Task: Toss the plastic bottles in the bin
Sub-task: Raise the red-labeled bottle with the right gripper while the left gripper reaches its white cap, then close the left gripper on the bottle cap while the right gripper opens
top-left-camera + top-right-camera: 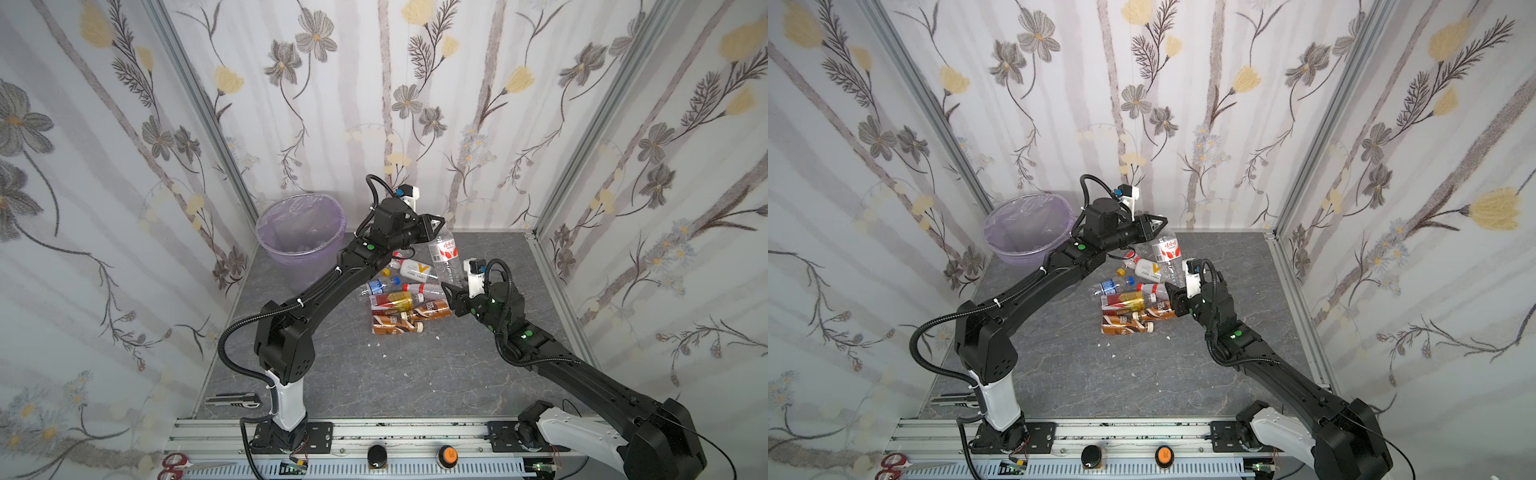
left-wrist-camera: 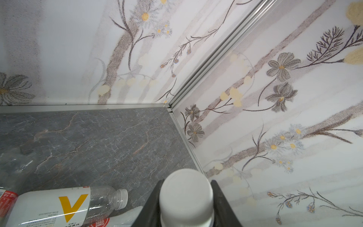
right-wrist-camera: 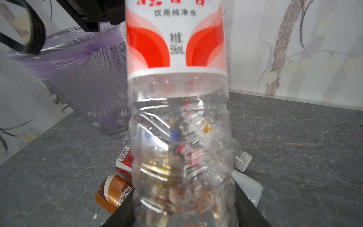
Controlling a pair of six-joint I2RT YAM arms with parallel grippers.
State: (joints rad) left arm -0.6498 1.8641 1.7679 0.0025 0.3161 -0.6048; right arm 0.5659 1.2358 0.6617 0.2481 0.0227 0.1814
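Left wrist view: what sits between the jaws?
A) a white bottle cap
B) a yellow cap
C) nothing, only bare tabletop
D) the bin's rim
A: a white cap fills the gap between the left gripper's jaws. In a top view that gripper is at the top of the clear red-labelled bottle.

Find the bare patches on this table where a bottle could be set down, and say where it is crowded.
Free: the near half of the table, between the arm bases and the bottle pile, bar a few white crumbs; and the far right corner, behind the tall bottle. Crowded: the middle, from the bin across the pile.
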